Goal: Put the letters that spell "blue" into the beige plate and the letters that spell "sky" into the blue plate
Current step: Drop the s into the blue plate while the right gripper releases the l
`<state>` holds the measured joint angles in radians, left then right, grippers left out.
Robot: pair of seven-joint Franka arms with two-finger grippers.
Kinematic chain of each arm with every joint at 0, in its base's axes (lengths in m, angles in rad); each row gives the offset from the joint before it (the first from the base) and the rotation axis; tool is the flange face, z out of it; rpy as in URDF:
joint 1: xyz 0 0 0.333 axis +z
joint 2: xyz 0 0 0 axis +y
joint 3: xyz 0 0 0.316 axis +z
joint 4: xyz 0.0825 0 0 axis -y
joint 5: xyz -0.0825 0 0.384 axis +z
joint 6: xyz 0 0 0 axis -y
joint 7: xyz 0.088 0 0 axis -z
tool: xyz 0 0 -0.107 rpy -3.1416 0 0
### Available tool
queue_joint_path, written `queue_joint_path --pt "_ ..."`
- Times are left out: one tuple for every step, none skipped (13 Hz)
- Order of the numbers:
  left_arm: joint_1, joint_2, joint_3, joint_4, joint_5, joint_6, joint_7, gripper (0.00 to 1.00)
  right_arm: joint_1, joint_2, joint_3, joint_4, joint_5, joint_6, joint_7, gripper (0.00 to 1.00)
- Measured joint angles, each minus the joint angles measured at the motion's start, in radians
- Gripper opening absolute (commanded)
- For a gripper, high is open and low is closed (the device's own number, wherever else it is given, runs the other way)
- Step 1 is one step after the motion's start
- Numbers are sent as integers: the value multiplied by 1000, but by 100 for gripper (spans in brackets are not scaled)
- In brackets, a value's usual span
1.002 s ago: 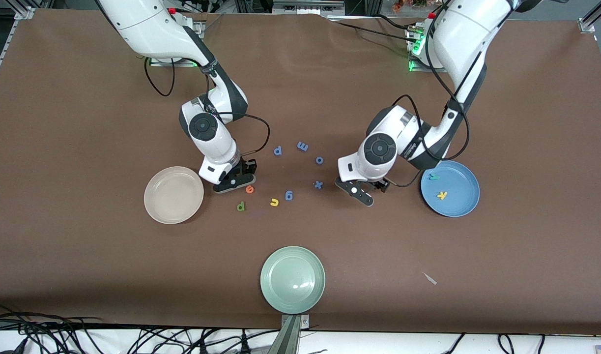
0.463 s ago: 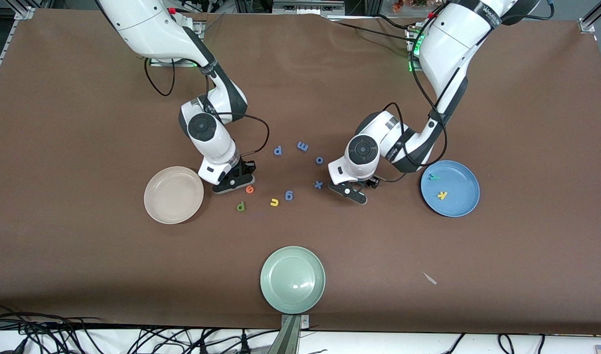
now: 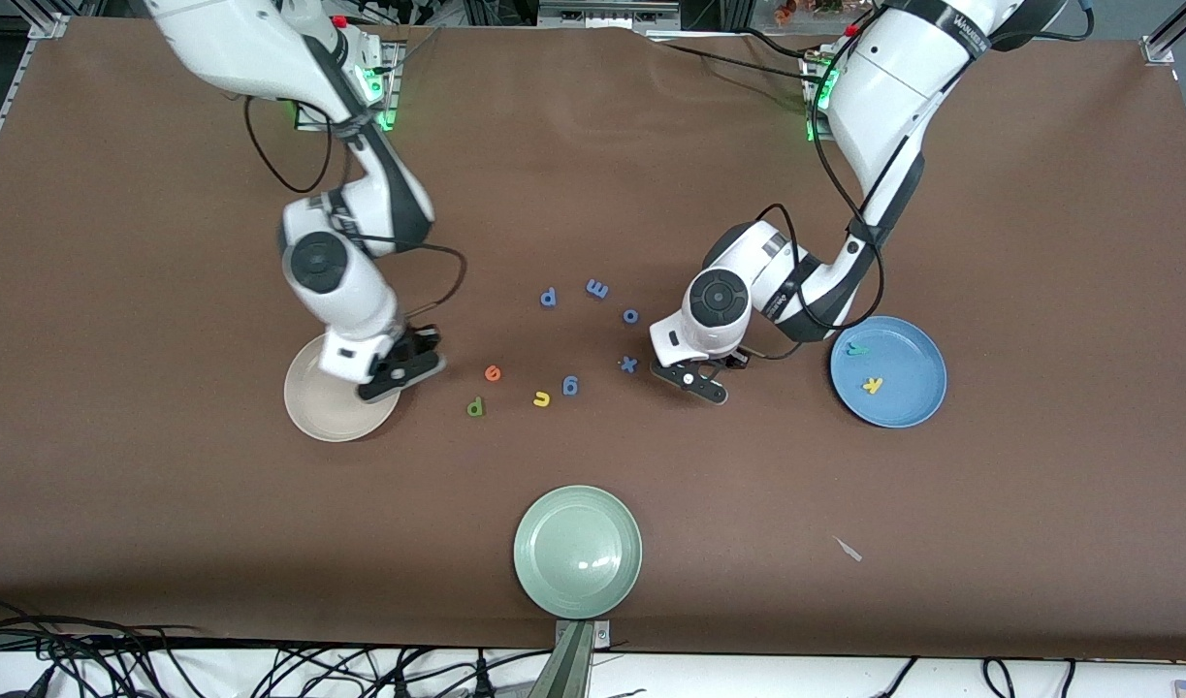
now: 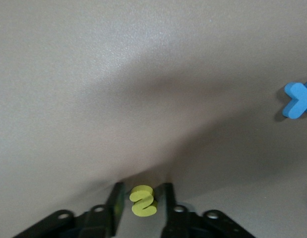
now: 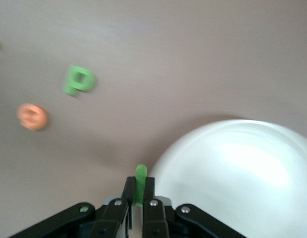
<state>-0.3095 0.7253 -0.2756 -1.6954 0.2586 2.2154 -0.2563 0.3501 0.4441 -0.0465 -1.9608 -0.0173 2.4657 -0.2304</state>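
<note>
the pale green plate [image 3: 577, 551] lies nearest the camera. farther on, the green b [image 3: 475, 407], yellow u [image 3: 541, 397] and orange e [image 3: 493, 372] lie between the two pincers. the right gripper [image 3: 396, 373] hangs over the beige plate [image 3: 323, 412] edge, arm bent down from its base. only its wrist view shows the green l [image 5: 140, 182] pinched upright in its shut jaws. the left gripper [image 3: 694, 380] is low at the table beside the blue x [image 3: 628, 364]. only its wrist view shows the yellow s [image 4: 143, 201] between its half-open, closing fingers. the blue plate [image 3: 911, 407] holds the k [image 3: 873, 385] and y [image 3: 856, 348]
</note>
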Motion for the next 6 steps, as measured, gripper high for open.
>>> queue_joint_path --pt "0 -1 0 1 0 -1 -1 10 -22 -6 -23 -7 0 -5 -53 30" --pt "5 -2 3 2 0 -4 -1 10 -35 -2 -39 -23 -1 5 -76 38" --pt "17 -9 3 8 0 -20 0 10 -38 5 -43 -45 -1 30 -78 48" --pt "37 -27 4 19 0 -54 6 10 -35 14 -40 -62 0 53 -68 49" --pt "58 -53 4 29 0 -89 20 10 -31 21 -31 -70 0 66 -35 51" --pt "86 -85 5 33 0 -122 48 10 -29 24 -12 -71 0 70 12 51"
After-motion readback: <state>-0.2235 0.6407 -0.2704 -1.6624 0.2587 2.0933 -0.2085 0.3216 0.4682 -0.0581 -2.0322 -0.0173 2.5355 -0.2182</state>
